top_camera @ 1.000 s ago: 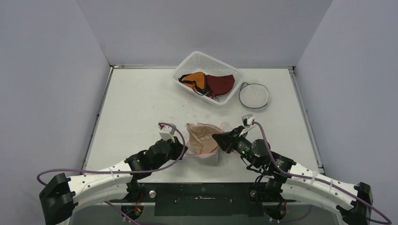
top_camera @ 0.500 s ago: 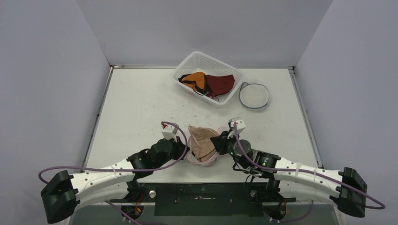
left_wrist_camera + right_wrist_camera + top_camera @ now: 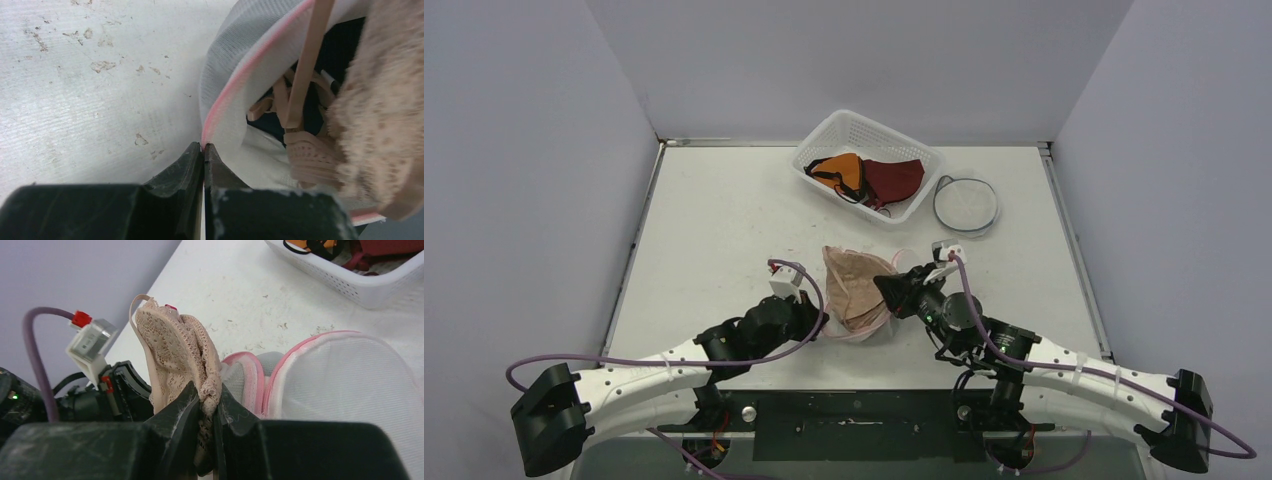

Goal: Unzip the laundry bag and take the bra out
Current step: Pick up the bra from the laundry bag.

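The white mesh laundry bag (image 3: 864,325) with pink trim lies open near the table's front middle. A beige lace bra (image 3: 852,285) stands partly out of it. My left gripper (image 3: 817,318) is shut on the bag's pink-edged rim (image 3: 220,112), pinning it at the bag's left side. My right gripper (image 3: 886,290) is shut on a fold of the bra (image 3: 180,350) and holds it up above the bag (image 3: 345,385). In the left wrist view the bra's strap and cup (image 3: 380,100) show inside the opened bag.
A white basket (image 3: 828,133) at the back holds an orange and a dark red garment (image 3: 869,178). A round mesh bag (image 3: 965,204) lies flat to its right. The table's rear edge meets the walls; the right wrist view shows the basket corner (image 3: 350,282).
My right gripper has kept its hold on the bra, close to where it was. My left gripper has stayed on the bag's rim.
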